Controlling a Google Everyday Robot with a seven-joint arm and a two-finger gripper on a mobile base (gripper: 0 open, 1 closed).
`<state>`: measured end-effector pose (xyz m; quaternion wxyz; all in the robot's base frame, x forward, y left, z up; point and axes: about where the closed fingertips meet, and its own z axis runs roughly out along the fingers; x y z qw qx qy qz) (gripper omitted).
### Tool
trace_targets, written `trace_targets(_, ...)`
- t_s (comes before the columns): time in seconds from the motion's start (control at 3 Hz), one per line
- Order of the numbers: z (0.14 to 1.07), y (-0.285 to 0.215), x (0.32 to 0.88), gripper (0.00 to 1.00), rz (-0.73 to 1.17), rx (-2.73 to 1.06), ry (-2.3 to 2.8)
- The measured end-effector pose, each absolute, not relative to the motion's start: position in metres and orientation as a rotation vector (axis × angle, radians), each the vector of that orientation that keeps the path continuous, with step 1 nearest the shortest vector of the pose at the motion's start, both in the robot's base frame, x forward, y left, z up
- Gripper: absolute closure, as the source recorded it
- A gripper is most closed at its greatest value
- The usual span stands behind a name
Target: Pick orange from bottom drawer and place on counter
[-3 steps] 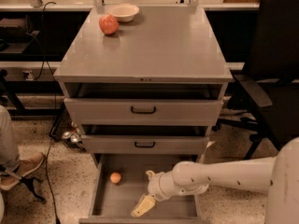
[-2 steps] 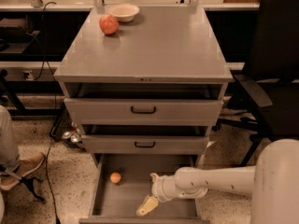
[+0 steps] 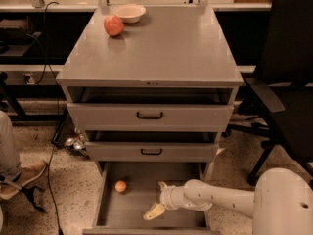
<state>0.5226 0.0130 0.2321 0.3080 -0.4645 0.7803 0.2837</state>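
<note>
The orange (image 3: 121, 186) lies small and round on the floor of the open bottom drawer (image 3: 131, 212), at its left side. My gripper (image 3: 157, 199) is inside the drawer, right of the orange and about a hand's width from it. It is open and empty, with one pale fingertip (image 3: 152, 212) low on the drawer floor and the other near the back. My white arm (image 3: 220, 199) reaches in from the lower right. The grey counter (image 3: 156, 48) tops the cabinet.
A reddish apple-like fruit (image 3: 113, 25) and a pale bowl (image 3: 129, 12) sit at the counter's far left. Two upper drawers with black handles (image 3: 149, 115) stand slightly open. A black chair (image 3: 288, 92) is at right; a person's shoe (image 3: 19, 174) and cables are at left.
The gripper has moved lower in the drawer. The arm's near part has swung lower and to the left. The orange has not moved.
</note>
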Motion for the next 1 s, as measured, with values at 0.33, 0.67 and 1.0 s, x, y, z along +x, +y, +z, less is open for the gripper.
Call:
trace_targets(0.33,0.232,0.013,0.523,0.00,0.750,-1.228,2.063)
trace_targets(0.67,0.223,0.019,0.531,0.00,0.737,-1.249,2.009)
trace_targets(1.0,0.204,0.039,0.549,0.00,0.734,-1.339,1.897)
